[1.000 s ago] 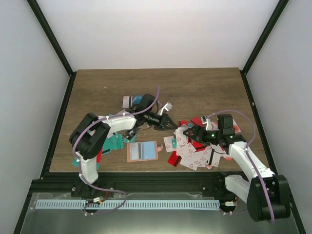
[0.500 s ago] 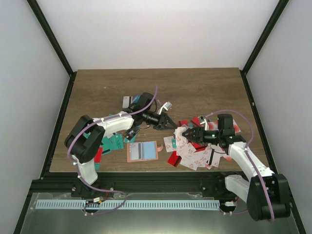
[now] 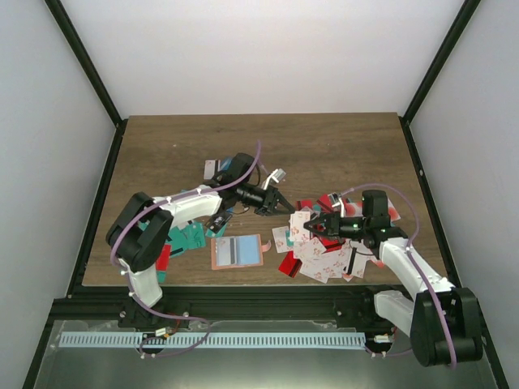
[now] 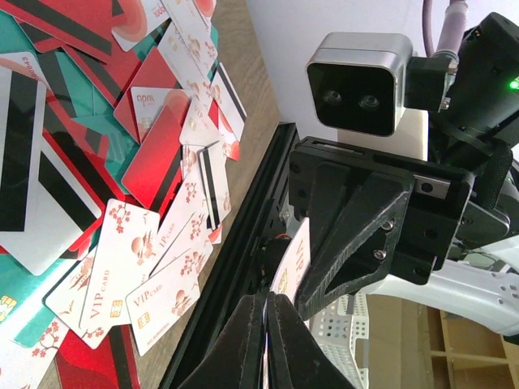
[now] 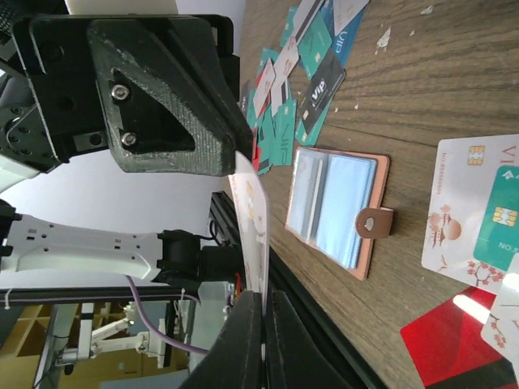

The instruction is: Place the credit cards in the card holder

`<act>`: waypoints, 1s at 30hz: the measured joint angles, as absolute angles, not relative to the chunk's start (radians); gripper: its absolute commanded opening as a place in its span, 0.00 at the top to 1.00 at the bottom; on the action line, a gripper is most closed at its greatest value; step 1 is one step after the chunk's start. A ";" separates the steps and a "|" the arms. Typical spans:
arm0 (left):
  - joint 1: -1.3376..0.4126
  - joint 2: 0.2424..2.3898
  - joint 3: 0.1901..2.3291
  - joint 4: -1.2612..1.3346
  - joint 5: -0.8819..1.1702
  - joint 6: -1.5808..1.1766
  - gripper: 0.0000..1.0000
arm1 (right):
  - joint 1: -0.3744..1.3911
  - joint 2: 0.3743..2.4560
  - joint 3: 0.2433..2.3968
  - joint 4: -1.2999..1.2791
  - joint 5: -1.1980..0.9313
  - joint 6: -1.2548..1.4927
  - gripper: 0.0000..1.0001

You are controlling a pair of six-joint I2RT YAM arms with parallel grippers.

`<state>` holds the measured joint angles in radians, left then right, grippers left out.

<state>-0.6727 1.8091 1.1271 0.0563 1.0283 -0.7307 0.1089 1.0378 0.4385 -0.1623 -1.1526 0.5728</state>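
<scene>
Credit cards (image 3: 324, 255) lie heaped on the right of the tabletop (image 3: 324, 146), with more of them to the left; the card holder (image 3: 237, 251) lies open and flat between the two heaps, nothing pinning it; one white card (image 5: 253, 211) stands edge-on in the air, clear of the wood. The right end effector (image 5: 253, 304) is pressed together on the near edge of that card; the left end effector (image 4: 266, 301) is pressed together too, and its tips meet the card's far edge, so both seem to pinch it at once. That shared grip is the main hazard, I judge; if either arm pulls away before the other lets go, the card may bend, twist in the pads or spring loose onto the heap. The right hold looks to bite only a narrow strip; once alone it could let the card pivot. The two housings sit very near each other; a careless retreat might knock them together. Later, pushing the card into a slot could simply shove the loose holder along.
</scene>
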 measured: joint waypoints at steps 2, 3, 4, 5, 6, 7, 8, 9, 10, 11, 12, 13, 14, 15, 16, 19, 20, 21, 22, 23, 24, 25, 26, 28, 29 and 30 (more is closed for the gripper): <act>-0.672 1.809 1.127 0.053 1.021 -0.732 0.95 | 0.109 1.035 0.437 -0.143 -1.161 0.593 0.99; -0.672 1.806 1.127 0.052 1.018 -0.732 0.94 | 0.109 1.032 0.435 -0.136 -1.163 0.603 0.99; -0.672 1.802 1.127 0.049 1.015 -0.733 0.92 | 0.109 1.030 0.434 -0.128 -1.166 0.610 0.99; -0.672 1.794 1.127 0.044 1.010 -0.733 0.87 | 0.109 1.025 0.429 -0.116 -1.168 0.622 0.99; -0.672 1.786 1.127 0.039 1.006 -0.733 0.78 | 0.109 1.019 0.428 -0.106 -1.173 0.630 0.99; -0.672 1.774 1.126 0.033 0.998 -0.737 0.70 | 0.109 1.014 0.428 -0.094 -1.178 0.642 0.99; -0.672 1.760 1.126 0.028 0.991 -0.736 0.62 | 0.109 1.008 0.428 -0.081 -1.182 0.650 0.99; -0.670 1.743 1.124 0.020 0.983 -0.736 0.54 | 0.110 1.002 0.428 -0.069 -1.185 0.664 0.99; -0.667 1.726 1.124 0.015 0.976 -0.731 0.48 | 0.111 0.997 0.428 -0.057 -1.187 0.676 0.99; -0.663 1.703 1.124 0.007 0.967 -0.735 0.41 | 0.111 0.994 0.428 -0.046 -1.187 0.691 0.99; -0.658 1.674 1.123 -0.004 0.952 -0.735 0.39 | 0.111 0.990 0.428 -0.034 -1.189 0.704 0.99; -0.649 1.657 1.122 -0.007 0.948 -0.726 0.37 | 0.111 0.987 0.428 -0.021 -1.190 0.720 0.99; -0.640 1.634 1.122 -0.014 0.939 -0.727 0.37 | 0.111 0.984 0.428 -0.008 -1.191 0.734 0.99; -0.631 1.610 1.119 -0.019 0.929 -0.727 0.37 | 0.111 0.981 0.428 0.004 -1.193 0.748 0.99; -0.621 1.587 1.114 -0.021 0.923 -0.726 0.37 | 0.112 0.976 0.429 0.014 -1.193 0.760 0.99; -0.601 1.525 1.091 -0.023 0.922 -0.725 0.37 | 0.114 0.966 0.432 0.059 -1.197 0.804 0.99; -0.600 1.507 1.079 -0.021 0.925 -0.725 0.37 | 0.114 0.963 0.433 0.079 -1.198 0.821 0.99; -0.600 1.496 1.068 -0.018 0.929 -0.726 0.37 | 0.115 0.961 0.435 0.097 -1.201 0.836 0.99; -0.601 1.484 1.052 -0.009 0.937 -0.730 0.38 | 0.115 0.960 0.438 0.111 -1.202 0.851 0.99; -0.601 1.473 1.032 0.002 0.948 -0.733 0.38 | 0.115 0.958 0.445 0.130 -1.204 0.868 0.99; -0.601 1.466 1.017 0.010 0.957 -0.739 0.39 | 0.115 0.958 0.450 0.148 -1.205 0.881 0.99; -0.601 1.461 1.002 0.019 0.966 -0.746 0.39 | 0.116 0.957 0.456 0.167 -1.205 0.895 0.99; -0.601 1.458 0.989 0.026 0.975 -0.754 0.40 | 0.117 0.956 0.461 0.185 -1.207 0.909 0.99; -0.601 1.457 0.974 0.041 0.990 -0.767 0.41 | 0.121 0.956 0.467 0.223 -1.209 0.937 0.99; -0.602 1.457 0.970 0.050 0.997 -0.775 0.42 | 0.126 0.956 0.469 0.241 -1.211 0.951 0.99; -0.603 1.457 0.968 0.059 1.003 -0.782 0.44 | 0.132 0.956 0.472 0.256 -1.212 0.963 0.99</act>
<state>-0.6029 1.4567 0.9680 0.0586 1.0035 -0.7822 0.1318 0.9562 0.4721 0.2562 -1.2121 0.9627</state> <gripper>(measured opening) 0.594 0.024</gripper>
